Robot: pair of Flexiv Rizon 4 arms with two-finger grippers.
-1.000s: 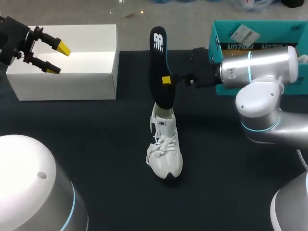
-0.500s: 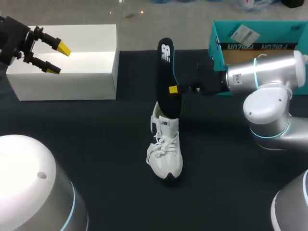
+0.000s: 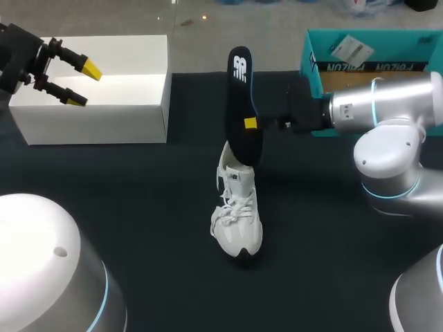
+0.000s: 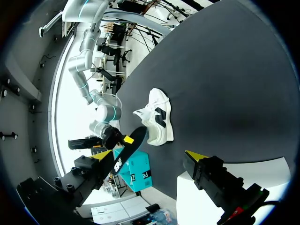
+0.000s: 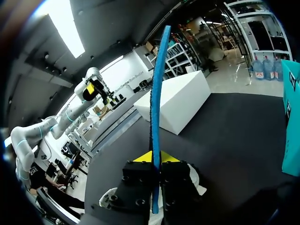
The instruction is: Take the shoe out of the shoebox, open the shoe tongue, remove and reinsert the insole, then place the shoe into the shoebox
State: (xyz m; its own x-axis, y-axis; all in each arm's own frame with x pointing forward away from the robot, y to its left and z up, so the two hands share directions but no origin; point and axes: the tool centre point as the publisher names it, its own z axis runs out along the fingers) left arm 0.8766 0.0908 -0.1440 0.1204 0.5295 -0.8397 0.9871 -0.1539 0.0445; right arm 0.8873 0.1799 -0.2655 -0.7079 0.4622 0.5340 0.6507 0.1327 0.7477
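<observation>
A white sneaker [image 3: 238,220] stands upright on the black table, toe towards the front edge. Above its heel opening the black insole [image 3: 241,104] with a blue edge stands nearly on end, and my right gripper [image 3: 251,124] is shut on its middle. I cannot tell whether the insole's lower end touches the shoe. In the right wrist view the insole [image 5: 156,93] shows edge-on between that gripper's [image 5: 156,157] fingers, with the sneaker [image 5: 111,196] below. My left gripper [image 3: 77,84] hangs open and holds nothing over the white box [image 3: 104,104] at the back left. The left wrist view shows the sneaker [image 4: 157,117] and the insole [image 4: 127,149] far ahead.
The teal shoebox [image 3: 313,66] stands at the back right, just behind my right arm. The white box takes up the back left corner. Dark table surface [image 3: 145,207] lies on both sides of the sneaker.
My right gripper has carried the insole a little to the right and turned it more upright. The sneaker and my left arm have not moved.
</observation>
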